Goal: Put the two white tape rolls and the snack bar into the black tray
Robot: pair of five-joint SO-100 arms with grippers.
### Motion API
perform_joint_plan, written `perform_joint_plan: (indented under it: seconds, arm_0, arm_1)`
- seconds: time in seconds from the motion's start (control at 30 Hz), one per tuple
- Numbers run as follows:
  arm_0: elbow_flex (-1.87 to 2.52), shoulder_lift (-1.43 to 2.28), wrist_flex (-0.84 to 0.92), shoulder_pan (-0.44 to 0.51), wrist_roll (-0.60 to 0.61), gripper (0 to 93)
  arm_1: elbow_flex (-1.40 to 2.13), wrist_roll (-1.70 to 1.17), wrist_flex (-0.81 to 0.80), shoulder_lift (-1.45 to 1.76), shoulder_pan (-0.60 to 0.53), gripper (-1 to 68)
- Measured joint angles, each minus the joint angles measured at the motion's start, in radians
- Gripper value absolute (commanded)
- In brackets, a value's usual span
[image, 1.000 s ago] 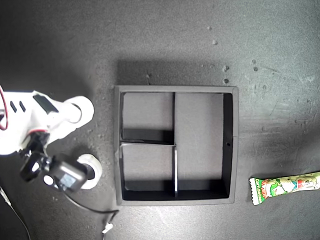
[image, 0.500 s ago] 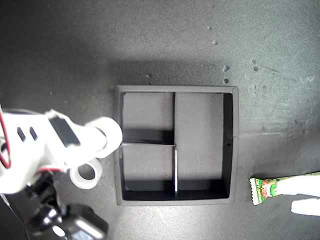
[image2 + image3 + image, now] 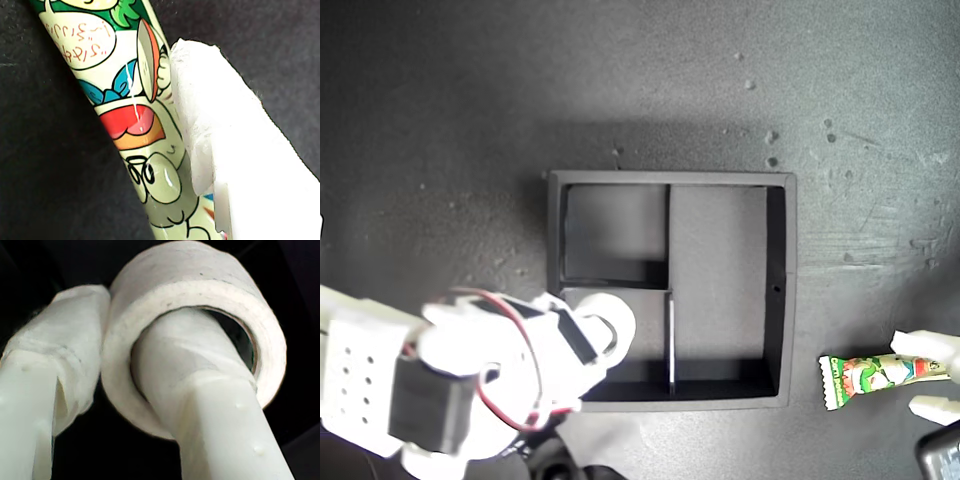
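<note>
My second gripper clenched on white tape roll, one finger through hole, other outside wall. Roll hangs over near-left small section of black tray, exterior view; drop lies straight below. My first gripper straddles snack bar, grip uncertain; bar's long axis points toward tray.

Second arm: white printed plastic body, perforated with small round holes; a black servo block is set into it; thin red wires are looped across. Gripper fingers are wrapped in white fibrous tape.
</note>
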Motion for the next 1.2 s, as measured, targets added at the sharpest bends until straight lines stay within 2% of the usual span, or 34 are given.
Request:
perform_joint_plan:
  seconds: [0.2,0.37,0.63,0.93,1.07,1.2]
  arm_0:
    - [-0.603,-0.434,0.304,0.061,-0.041,1.6]
    - [-0.827,-0.565,0.342,0.077,-0.071,2.3]
    - [-0.842,-0.624,0.344,0.074,-0.107,11.8]
    - [-0.819,-0.630,0.344,0.057,-0.117,14.4]
    - [-0.782,-0.611,0.344,0.046,-0.117,13.9]
    - [-0.658,-0.471,0.344,0.018,-0.089,13.0]
  arm_1:
    - [0.029,0.000,-0.020,0.000,0.018,25.3]
    - [0.069,0.000,-0.083,0.000,0.015,25.4]
    - [0.140,0.000,-0.244,-0.003,0.014,27.1]
    - [0.140,0.000,-0.262,-0.003,-0.029,27.3]
    - [0.160,0.000,-0.264,-0.003,-0.046,19.0]
    - [0.186,0.000,-0.264,-0.003,-0.020,15.7]
